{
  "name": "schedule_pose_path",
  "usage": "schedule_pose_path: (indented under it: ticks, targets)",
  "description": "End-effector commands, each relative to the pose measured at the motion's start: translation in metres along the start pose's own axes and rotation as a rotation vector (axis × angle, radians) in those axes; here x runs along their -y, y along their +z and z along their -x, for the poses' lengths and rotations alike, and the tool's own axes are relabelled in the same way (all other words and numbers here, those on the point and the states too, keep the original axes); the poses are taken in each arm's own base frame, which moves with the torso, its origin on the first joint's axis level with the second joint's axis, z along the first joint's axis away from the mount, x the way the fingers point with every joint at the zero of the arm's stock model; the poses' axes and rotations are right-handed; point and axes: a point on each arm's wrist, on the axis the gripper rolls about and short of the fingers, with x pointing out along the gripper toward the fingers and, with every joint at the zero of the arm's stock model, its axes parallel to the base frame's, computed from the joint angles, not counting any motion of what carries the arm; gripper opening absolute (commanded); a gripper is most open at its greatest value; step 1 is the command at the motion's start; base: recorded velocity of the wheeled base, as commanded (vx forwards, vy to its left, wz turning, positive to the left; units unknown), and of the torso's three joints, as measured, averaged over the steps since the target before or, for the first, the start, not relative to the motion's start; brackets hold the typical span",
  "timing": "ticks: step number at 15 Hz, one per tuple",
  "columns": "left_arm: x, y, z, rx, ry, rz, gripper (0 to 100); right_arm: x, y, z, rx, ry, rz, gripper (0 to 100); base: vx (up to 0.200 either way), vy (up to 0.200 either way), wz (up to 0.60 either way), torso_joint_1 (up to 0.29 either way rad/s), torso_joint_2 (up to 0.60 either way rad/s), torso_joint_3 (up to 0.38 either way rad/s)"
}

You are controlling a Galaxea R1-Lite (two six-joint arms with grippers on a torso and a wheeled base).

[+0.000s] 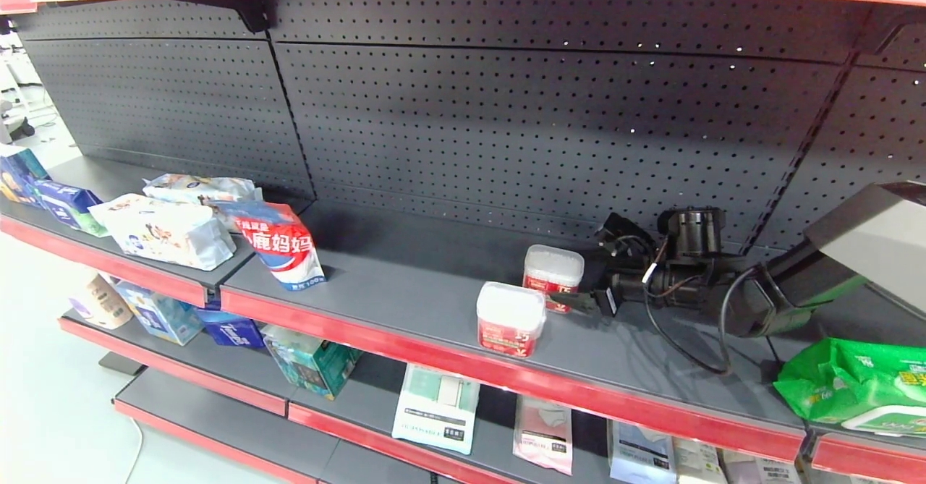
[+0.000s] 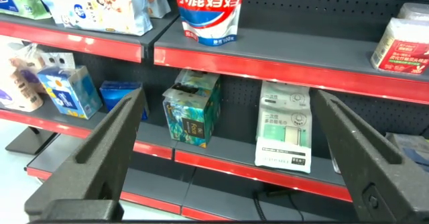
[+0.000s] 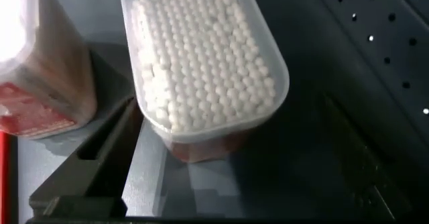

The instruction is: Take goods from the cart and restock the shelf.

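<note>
Far tub (image 1: 553,267): clear rounded plastic, white cotton swabs, red label with white print; on grey metal shelf (image 1: 405,281), right of middle, between right gripper (image 1: 587,300) fingers, spread apart. Near tub (image 1: 510,317), same kind, by red shelf edge. Left gripper (image 2: 228,110) fingers wide apart, holding nothing.

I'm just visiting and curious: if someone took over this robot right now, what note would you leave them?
Left gripper: open, empty.
Right gripper: open, the rear tub standing between its fingers on the shelf.
Done: two tubs on the shelf, the front tub near its edge.
Left: probably back that gripper away, then fetch more goods.
</note>
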Motion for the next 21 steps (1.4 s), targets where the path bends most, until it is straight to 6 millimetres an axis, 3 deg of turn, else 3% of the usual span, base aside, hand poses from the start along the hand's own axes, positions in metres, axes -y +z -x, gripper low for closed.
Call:
schedule_pose_path:
  ticks: [1,5,8,9,10,12,15,17,18,20,21]
  targets:
    - [0.0,0.0,0.0,0.0,0.002,-0.001,100,-0.002,0.003,0.003,0.006,0.003,0.005,100,0.0,0.0,0.0,0.0,0.0,0.0]
    - [0.0,0.0,0.0,0.0,0.002,-0.001,100,-0.016,0.015,0.034,0.007,-0.008,-0.042,100,0.0,0.0,0.0,0.0,0.0,0.0]
    - [0.0,0.0,0.0,0.0,0.0,-0.001,100,-0.028,0.031,0.075,0.02,-0.085,-0.11,100,0.0,0.0,0.0,0.0,0.0,0.0]
    - [0.0,0.0,0.0,0.0,0.0,-0.001,100,-0.028,0.031,0.075,0.02,-0.085,-0.11,100,0.0,0.0,0.0,0.0,0.0,0.0]
    - [0.0,0.0,0.0,0.0,0.002,-0.001,100,-0.037,0.038,0.11,0.032,-0.16,-0.155,100,0.0,0.0,0.0,0.0,0.0,0.0]
    - [0.0,0.0,0.0,0.0,0.002,-0.001,100,-0.047,0.044,0.137,0.042,-0.248,-0.198,100,0.0,0.0,0.0,0.0,0.0,0.0]
    - [0.0,0.0,0.0,0.0,0.0,-0.001,100,-0.079,0.056,0.19,0.087,-0.48,-0.262,100,0.0,0.0,0.0,0.0,0.0,0.0]
    - [0.0,0.0,0.0,0.0,0.002,-0.001,100,-0.099,0.054,0.216,0.11,-0.55,-0.254,100,0.0,0.0,0.0,0.0,0.0,0.0]
    - [0.0,0.0,0.0,0.0,0.002,-0.001,100,-0.116,0.048,0.243,0.114,-0.619,-0.261,100,0.0,0.0,0.0,0.0,0.0,0.0]
    - [0.0,0.0,0.0,0.0,0.0,-0.001,100,-0.129,0.044,0.264,0.121,-0.677,-0.267,100,0.0,0.0,0.0,0.0,0.0,0.0]
    - [0.0,0.0,0.0,0.0,0.002,0.001,100,-0.163,0.033,0.291,0.129,-0.728,-0.266,100,0.0,0.0,0.0,0.0,0.0,0.0]
